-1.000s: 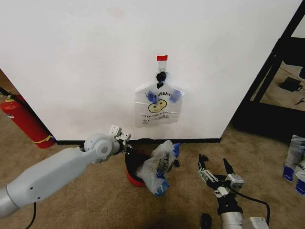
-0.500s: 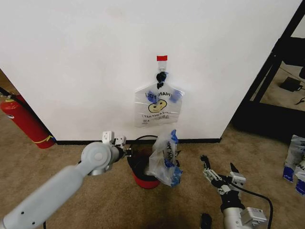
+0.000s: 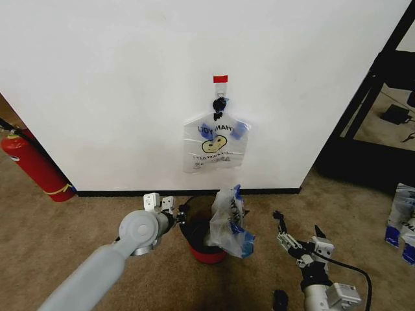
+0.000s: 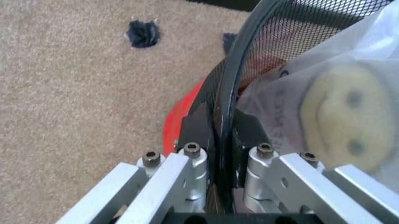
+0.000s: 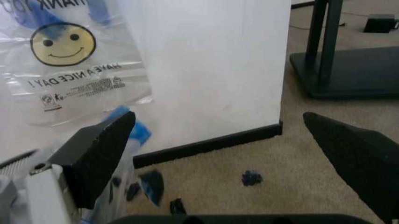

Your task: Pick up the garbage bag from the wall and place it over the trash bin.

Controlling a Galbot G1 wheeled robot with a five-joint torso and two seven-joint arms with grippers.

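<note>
The garbage bag (image 3: 229, 220) is crumpled clear plastic with blue tape patches. It stands in the right side of the trash bin (image 3: 202, 241), a black mesh bin with a red base on the carpet close to the wall (image 3: 117, 91). My left gripper (image 3: 176, 216) is shut on the bin's left rim. In the left wrist view its fingers (image 4: 187, 163) pinch the mesh rim of the trash bin (image 4: 249, 51), and the bag's smiley face (image 4: 337, 116) lies just inside. My right gripper (image 3: 297, 224) hovers open and holds nothing, low and to the right of the bin.
A twin bag (image 3: 215, 144) hangs from a black hook (image 3: 220, 103) under a red tape strip (image 3: 220, 78). A red fire extinguisher (image 3: 32, 165) leans at the left. A black shelf frame (image 3: 373, 97) and packaged goods (image 3: 402, 223) stand at the right. Blue scraps (image 5: 251, 177) lie by the baseboard.
My left arm has dragged the bin and the bag in it to the right, to just under the hanging bag. The bag now stands more upright. The right gripper has shifted slightly right.
</note>
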